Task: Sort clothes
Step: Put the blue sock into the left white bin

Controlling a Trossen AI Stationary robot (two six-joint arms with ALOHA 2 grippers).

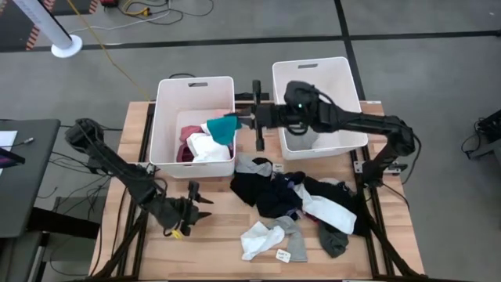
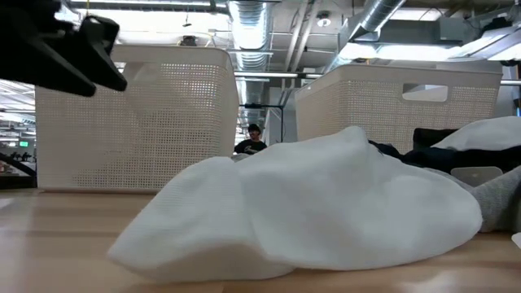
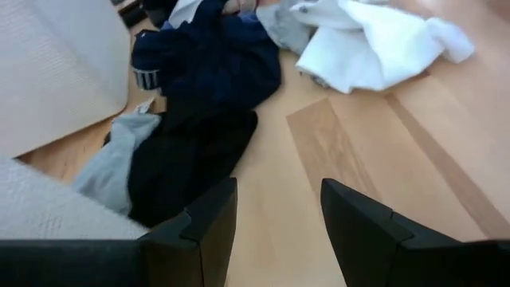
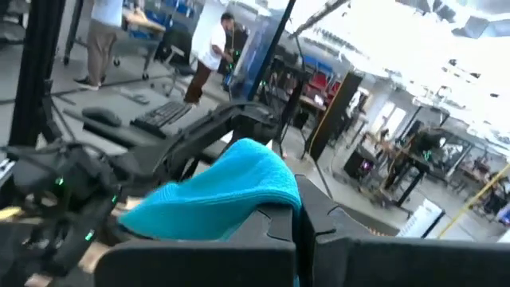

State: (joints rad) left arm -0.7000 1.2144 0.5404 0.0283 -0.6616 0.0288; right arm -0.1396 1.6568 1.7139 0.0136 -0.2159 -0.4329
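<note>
High view: right hand (image 1: 237, 120) clamped on teal cloth (image 1: 225, 128) above left bin (image 1: 167, 117). Left hand (image 1: 202, 207) apart, empty, over counter (image 1: 223, 243) at 7 o'clock of clothes pile (image 1: 293, 200).

Two white bins (image 1: 193, 88) (image 1: 317, 74) stand on the surface (image 1: 223, 247). Two pincers show: left (image 1: 200, 207) and right (image 1: 239, 121). One teal cloth (image 1: 223, 129) hangs from the right. Loose garments (image 1: 293, 196) overlap, uncountable.

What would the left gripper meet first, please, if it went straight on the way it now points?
Probably the dark navy and black fabric garments of the pile on the wooden table. The left gripper hangs over bare wood, jaws open and empty; depth is hard to judge.
</note>
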